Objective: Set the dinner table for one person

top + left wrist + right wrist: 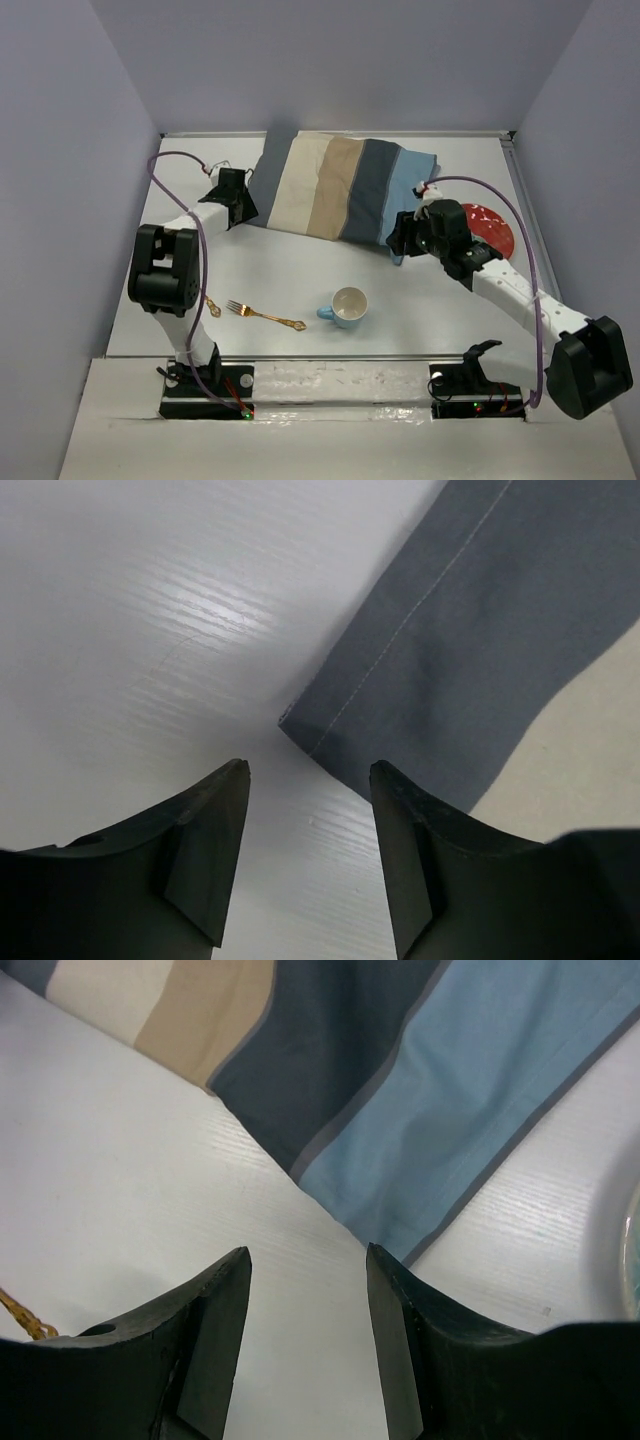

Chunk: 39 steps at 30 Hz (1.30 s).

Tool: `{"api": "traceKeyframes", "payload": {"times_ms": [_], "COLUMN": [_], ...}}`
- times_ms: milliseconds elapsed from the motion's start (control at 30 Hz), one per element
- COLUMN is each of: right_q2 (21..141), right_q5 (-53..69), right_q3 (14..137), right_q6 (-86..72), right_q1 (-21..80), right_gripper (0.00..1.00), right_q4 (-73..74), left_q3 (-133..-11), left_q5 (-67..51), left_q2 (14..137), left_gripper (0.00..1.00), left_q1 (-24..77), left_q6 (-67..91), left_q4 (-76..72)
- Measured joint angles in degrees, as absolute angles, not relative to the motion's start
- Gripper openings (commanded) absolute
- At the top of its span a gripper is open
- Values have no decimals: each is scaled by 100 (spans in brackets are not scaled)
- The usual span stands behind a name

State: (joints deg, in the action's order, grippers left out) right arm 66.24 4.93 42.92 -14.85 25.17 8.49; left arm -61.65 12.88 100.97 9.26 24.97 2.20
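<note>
The white dinner table (pixel 280 270) carries a striped cloth mat (pixel 340 185) at the back, with beige, tan, grey and blue bands. My left gripper (pixel 248 205) is open and empty, low over the table at the mat's near left corner (pixel 450 630). My right gripper (pixel 400 240) is open and empty, just short of the mat's near right blue corner (pixel 440 1110). A red plate (pixel 492 228) with white dots lies right of the mat, partly hidden behind the right wrist. A light blue mug (pixel 348 307) stands upright at the front centre. A gold fork (pixel 265 315) lies to its left.
A second gold utensil (pixel 212 305) lies behind the left arm, mostly hidden. Grey walls close in the table on the left, back and right. A gold utensil tip (pixel 20 1315) shows at the left edge of the right wrist view.
</note>
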Motion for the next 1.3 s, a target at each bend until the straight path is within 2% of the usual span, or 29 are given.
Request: {"api": "traceKeyframes", "payload": {"times_ms": [167,233,267,300,600,633,667,800,1000,1133,1300], "right_q2": [6628,6569,6532,6490,6322,6361,6445,6783,7089,7244,7522], "right_q5": [471,467,471,469,366,316,220,-86,-609,-928,-1116], "right_q3": [4106,4058,4036,4029,3953,3933,3927,3927,3927,3927,3924], "right_q6": [-1658,-1699,-1712,-1732,-1839,-1868,-1894,-2029,-2246,-2502,-2827], "right_q1": [2517,2517,2517,2517,2517,2517,2517,2517,2517,2517,2517], "right_gripper": [55,55,55,55,58,68,72,74,72,65,62], "right_q4": [860,858,858,864,834,843,845,849,858,867,878], "left_q3": [-6184,-6198,-6195,-6193,-5955,-5874,-5734,-5107,-4392,-4104,-3636], "left_q5": [1487,1494,1505,1507,1503,1500,1498,1500,1459,1389,1203], "left_q2": [10556,10613,10624,10639,10530,10451,10328,9489,7883,7599,7432], "left_gripper": [34,16,3,0,0,0,0,0,0,0,0], "left_q1": [908,888,884,864,757,746,744,725,493,410,362], "left_q6": [2600,2652,2696,2738,2799,2801,2803,2891,3065,3144,3242], "left_q4": [56,-75,-117,-161,-454,-449,-454,-338,-342,-384,-338]}}
